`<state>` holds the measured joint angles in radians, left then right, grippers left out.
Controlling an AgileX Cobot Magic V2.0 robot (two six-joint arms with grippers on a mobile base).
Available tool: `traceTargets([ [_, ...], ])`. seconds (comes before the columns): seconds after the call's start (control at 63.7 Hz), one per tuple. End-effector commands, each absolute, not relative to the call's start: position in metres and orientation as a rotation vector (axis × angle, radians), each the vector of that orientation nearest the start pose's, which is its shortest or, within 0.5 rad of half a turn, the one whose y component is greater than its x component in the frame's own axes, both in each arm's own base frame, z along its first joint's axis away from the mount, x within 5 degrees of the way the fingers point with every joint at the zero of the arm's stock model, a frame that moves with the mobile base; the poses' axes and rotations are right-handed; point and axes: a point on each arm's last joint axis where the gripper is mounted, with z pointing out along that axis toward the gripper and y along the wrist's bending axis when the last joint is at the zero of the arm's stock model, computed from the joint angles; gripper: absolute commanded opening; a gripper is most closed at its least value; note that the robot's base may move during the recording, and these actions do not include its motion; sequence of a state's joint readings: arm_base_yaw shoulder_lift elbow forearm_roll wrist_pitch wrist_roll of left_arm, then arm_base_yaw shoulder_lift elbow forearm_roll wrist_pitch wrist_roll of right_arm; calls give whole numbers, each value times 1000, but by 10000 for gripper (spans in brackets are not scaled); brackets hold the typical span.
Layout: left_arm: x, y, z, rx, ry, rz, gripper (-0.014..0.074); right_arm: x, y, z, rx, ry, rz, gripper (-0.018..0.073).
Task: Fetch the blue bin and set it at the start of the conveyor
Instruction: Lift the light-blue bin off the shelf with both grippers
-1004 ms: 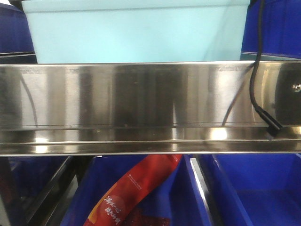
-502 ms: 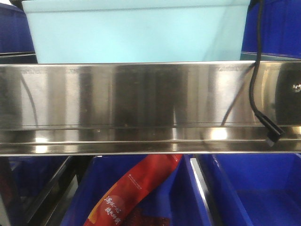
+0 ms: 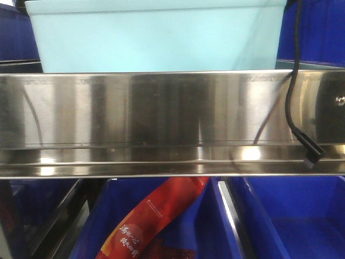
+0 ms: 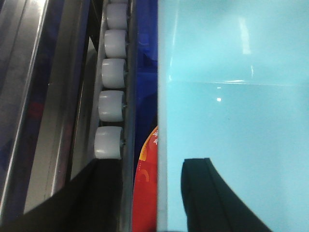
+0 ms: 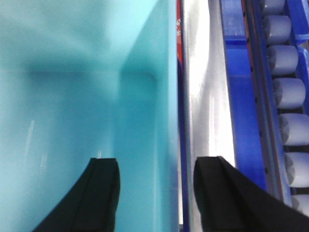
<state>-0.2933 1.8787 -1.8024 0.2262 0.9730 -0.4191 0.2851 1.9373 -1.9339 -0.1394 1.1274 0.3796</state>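
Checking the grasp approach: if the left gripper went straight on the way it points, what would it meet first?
The left gripper straddles a side wall of the blue bin, so that wall passes between its fingers. Probably the finger inside the bin reaches its inner surface first; depth is unclear.

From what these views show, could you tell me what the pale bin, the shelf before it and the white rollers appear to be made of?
The blue bin looks like smooth, slightly glossy moulded plastic: even pale colour, soft highlights. The shelf seems brushed stainless steel, with streaky mirror-like reflections. The rollers look like matte white plastic, though rubber is possible.
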Motion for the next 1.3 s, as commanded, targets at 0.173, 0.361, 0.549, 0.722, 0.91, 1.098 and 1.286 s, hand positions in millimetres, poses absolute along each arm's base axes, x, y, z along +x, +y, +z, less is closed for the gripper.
traceTargets([
  [0.173,412,-107,337,-68,2471,-17,221,418,108,343,85,2569,55,253],
  [0.361,412,-107,337,-68,2473,-16,221,418,108,343,85,2569,55,253],
  [0.549,412,-107,337,-68,2471,-17,221,418,108,343,74,2569,50,253],
  [0.722,412,-107,337,-67,2467,-19,221,418,108,343,26,2570,36,253],
  [0.91,412,-107,337,-67,2467,-19,221,418,108,343,27,2572,35,253],
  [1.098,412,-107,337,-67,2467,-19,221,418,108,342,26,2574,34,253],
  [1.286,412,-107,337,-72,2467,-21,216,418,108,342,26,2573,34,208],
])
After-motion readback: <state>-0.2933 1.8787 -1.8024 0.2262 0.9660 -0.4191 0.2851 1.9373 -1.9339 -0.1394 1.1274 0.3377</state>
